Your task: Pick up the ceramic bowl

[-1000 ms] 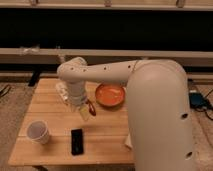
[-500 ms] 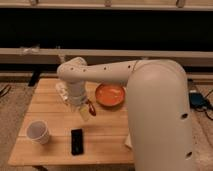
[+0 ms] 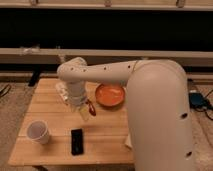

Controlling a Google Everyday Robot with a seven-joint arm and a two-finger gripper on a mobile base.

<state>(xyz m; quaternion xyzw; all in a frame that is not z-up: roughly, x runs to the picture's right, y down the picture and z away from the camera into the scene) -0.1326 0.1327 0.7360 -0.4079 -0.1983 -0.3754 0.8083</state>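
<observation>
The ceramic bowl (image 3: 110,94), round, shallow and glossy orange, sat upright on the wooden bench (image 3: 107,145), toward the back edge and a little right of the middle, with its right side just clear of the robot's large white body (image 3: 160,115), which filled the right foreground. The white arm (image 3: 107,74) reached from that body leftward above the bowl, bent at a rounded joint and turned down toward the bench top. At its lower end the gripper (image 3: 83,113) hung over the middle of the bench, to the left of and nearer the camera than the bowl, apart from it and not touching its rim. The gripper was partly open. A small red oblong object (image 3: 91,107) showed just beside the gripper on its right, between it and the bowl; whether it lay on the bench or touched the gripper could not be told. A white paper cup (image 3: 38,132) stood upright near the front left corner, well apart from the bowl. A flat black object (image 3: 77,141) lay on the bench just to the right of the cup and below the gripper. Beyond the bench a dark wall ran across the view, and a blue object (image 3: 198,98) lay on the floor at the far right.
</observation>
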